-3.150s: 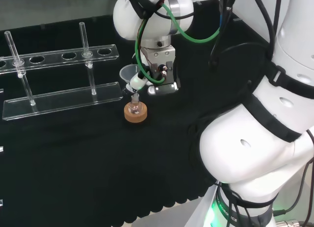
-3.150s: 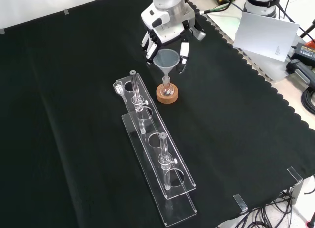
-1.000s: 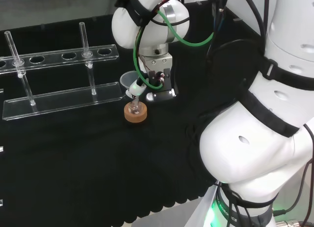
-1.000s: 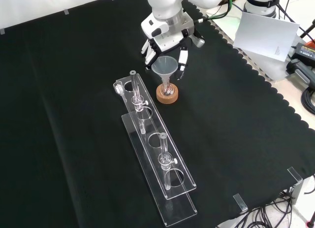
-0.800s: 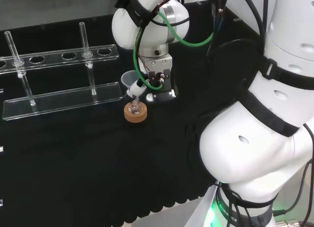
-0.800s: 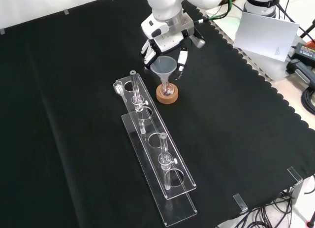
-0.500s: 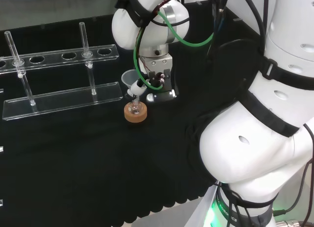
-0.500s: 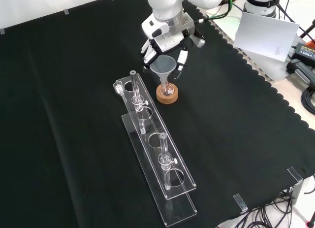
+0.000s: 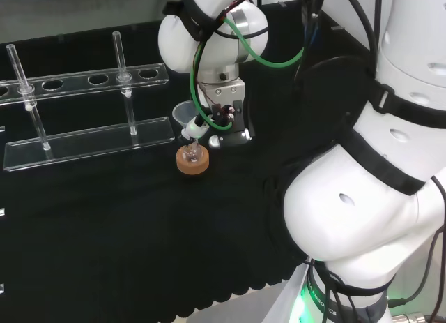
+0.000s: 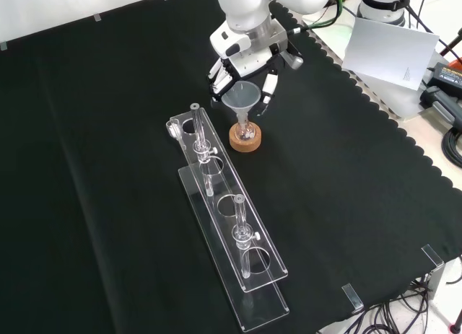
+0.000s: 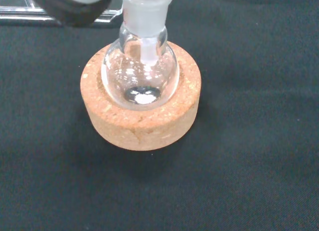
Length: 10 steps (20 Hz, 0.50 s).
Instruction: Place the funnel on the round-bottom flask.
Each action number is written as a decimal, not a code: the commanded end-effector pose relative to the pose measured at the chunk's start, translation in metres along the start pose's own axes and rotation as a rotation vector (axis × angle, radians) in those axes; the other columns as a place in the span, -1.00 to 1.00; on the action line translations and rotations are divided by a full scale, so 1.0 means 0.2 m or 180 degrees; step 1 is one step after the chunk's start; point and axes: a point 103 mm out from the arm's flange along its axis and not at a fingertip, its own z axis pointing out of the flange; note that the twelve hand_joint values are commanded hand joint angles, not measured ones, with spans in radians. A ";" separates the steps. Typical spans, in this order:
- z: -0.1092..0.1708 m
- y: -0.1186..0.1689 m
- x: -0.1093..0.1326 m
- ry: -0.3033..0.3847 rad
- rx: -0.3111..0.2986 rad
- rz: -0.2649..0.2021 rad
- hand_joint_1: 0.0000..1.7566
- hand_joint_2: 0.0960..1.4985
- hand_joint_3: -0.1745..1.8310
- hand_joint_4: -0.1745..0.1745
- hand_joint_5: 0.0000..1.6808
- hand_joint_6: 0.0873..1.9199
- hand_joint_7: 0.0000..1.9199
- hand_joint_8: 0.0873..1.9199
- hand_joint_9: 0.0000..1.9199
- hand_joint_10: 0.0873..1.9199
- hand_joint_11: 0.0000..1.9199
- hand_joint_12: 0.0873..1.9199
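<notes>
A clear funnel (image 10: 241, 97) stands with its stem down in the neck of the small round-bottom flask (image 10: 245, 130), which sits in a cork ring (image 10: 245, 139). In the head view the funnel (image 9: 184, 114) is just above the flask (image 9: 191, 153) and the hand (image 9: 224, 119) is to its right. The hand (image 10: 247, 56) reaches in from above, fingers curled on both sides of the funnel's cone. The wrist view shows the flask (image 11: 141, 74) in its cork ring (image 11: 142, 118), the funnel stem (image 11: 147, 51) inside the neck, and a dark fingertip (image 11: 75, 6) beside it.
A long clear tube rack (image 10: 231, 236) lies close to the flask's left in the front view, with upright glass tubes (image 10: 197, 128) in it. In the head view the rack (image 9: 87, 138) is left of the flask. Clear brackets (image 10: 433, 258) stand near the cloth's edge.
The hand has come down with the funnel, so the stem that hung above the flask 3 seconds ago now sits in its neck. Little has moved in the last half second.
</notes>
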 end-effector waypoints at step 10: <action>0.01 -0.01 0.03 -0.0001 0.0073 -0.0077 -0.18 0.21 -1.00 -0.46 -0.62 -0.66 -0.76 -0.21 -0.41 -0.32 -0.60 0.38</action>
